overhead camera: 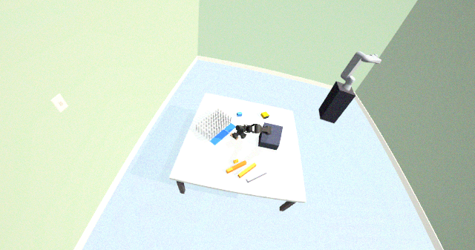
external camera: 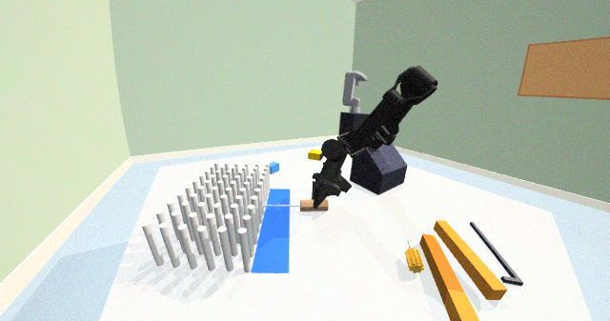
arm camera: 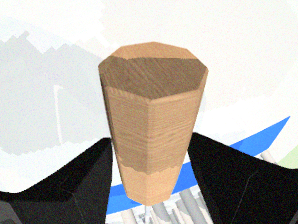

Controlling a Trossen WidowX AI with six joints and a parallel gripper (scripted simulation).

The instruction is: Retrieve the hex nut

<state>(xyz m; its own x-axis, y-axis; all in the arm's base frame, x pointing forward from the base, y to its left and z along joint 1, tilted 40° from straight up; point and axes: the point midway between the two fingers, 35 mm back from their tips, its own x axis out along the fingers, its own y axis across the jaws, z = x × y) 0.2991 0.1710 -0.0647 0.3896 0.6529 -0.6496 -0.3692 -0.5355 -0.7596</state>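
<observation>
My gripper (overhead camera: 236,135) (external camera: 315,205) (arm camera: 149,143) is shut on the wooden handle (external camera: 306,207) (arm camera: 150,120) of a thin tool. The handle lies low, just on the robot's side of the blue taped strip (overhead camera: 219,137) (external camera: 274,250) (arm camera: 270,135). The tool's thin metal rod (external camera: 282,206) crosses above the strip and reaches in among the standing spacers (overhead camera: 208,127) (external camera: 245,250) (arm camera: 187,207). The spacers in view stand upright in rows. The rod's far end is hidden among them. I cannot see the hex nut in any view.
Two orange bars (overhead camera: 236,167) (external camera: 469,259), a dark hooked rod (overhead camera: 257,177) (external camera: 493,251) and a small yellow-orange piece (overhead camera: 235,161) (external camera: 414,259) lie on the table away from the spacers. A blue block (overhead camera: 239,114) (external camera: 274,168) and a yellow block (overhead camera: 265,115) (external camera: 315,154) lie toward the back.
</observation>
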